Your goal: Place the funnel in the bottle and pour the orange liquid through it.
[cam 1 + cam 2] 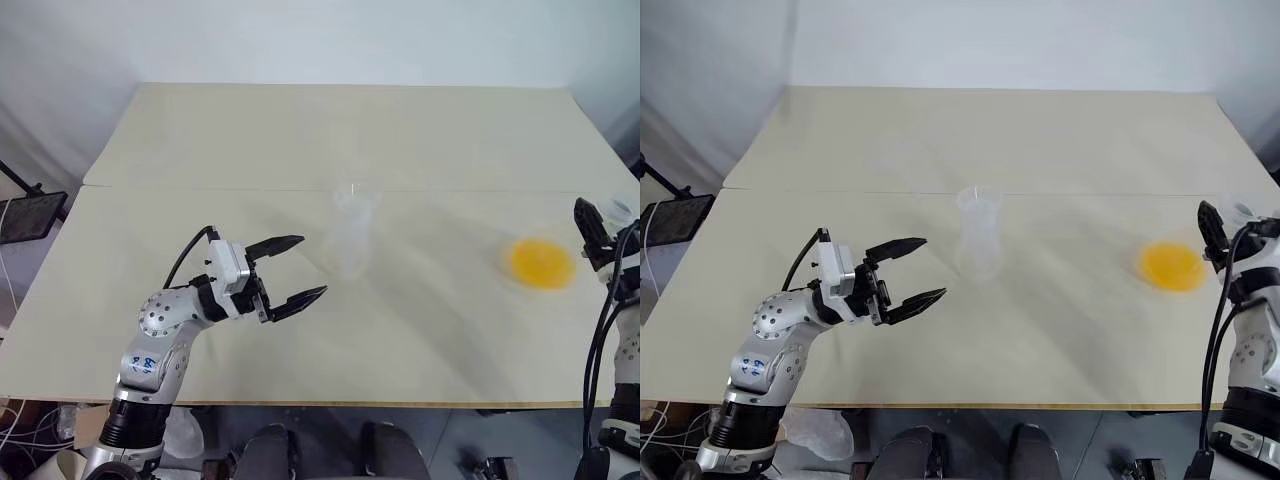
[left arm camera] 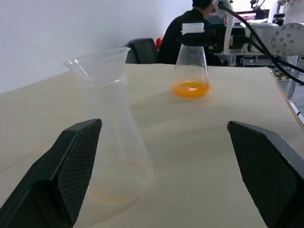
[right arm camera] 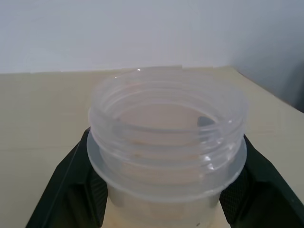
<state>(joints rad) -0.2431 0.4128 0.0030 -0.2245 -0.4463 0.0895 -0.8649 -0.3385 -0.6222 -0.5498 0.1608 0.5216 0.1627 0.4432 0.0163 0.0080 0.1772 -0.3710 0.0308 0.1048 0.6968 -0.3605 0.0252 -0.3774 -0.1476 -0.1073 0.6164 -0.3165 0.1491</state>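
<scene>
Two clear vessels stand on the table [image 1: 200, 140] in front of me. Near the middle is the bottle [image 2: 114, 156], upright, with the funnel [image 2: 97, 66] seated in its neck, the wide rim resting on top. Well off to my right stands a second flask [image 2: 191, 71] holding the orange liquid [image 2: 191, 88], which pools in a shallow layer at its base; from the head camera it reads as an orange disc [image 1: 541, 262] close to the table's right edge.

My left gripper [image 1: 295, 270] hovers just left of the bottle with its fingers [image 2: 71, 171] spread wide apart, nothing between them and not touching the glass. My right gripper [image 3: 166, 190] is clamped on the flask's neck: from its wrist camera I see the black fingers [image 3: 71, 190] pressed against both sides just below the threaded mouth and collar. Whether the flask's base is touching the table I cannot tell. A person sits in the background beyond the far end of the table, partly hidden behind the flask.
</scene>
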